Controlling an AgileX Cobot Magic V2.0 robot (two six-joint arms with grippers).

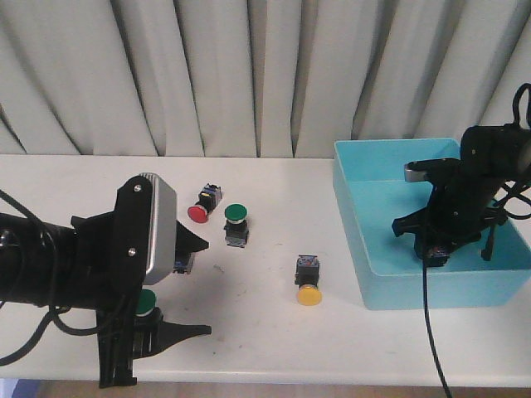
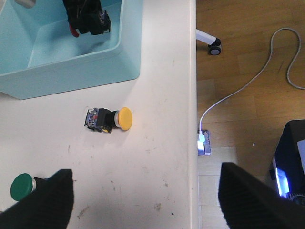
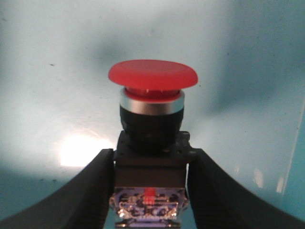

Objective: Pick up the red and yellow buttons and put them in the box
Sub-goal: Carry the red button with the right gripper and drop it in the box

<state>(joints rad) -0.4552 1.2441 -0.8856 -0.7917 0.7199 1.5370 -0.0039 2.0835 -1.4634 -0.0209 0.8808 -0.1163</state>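
Observation:
My right gripper (image 1: pixel 435 247) is down inside the turquoise box (image 1: pixel 390 286), shut on the black body of a red button (image 3: pixel 152 76) and holding it over the box floor (image 3: pixel 248 43). It also shows in the left wrist view (image 2: pixel 88 21). On the table lie a second red button (image 1: pixel 197 213) and a yellow button (image 1: pixel 309 293), on its side in the left wrist view (image 2: pixel 124 119). My left gripper (image 1: pixel 195 286) hangs open and empty above the table's front left, the yellow button ahead of its fingers (image 2: pixel 56 196).
Two green buttons are on the table: one (image 1: pixel 236 214) beside the red button, also seen in the left wrist view (image 2: pixel 21 186), one right by my left gripper. The table's front edge (image 2: pixel 195 143) is near, with floor and cables beyond.

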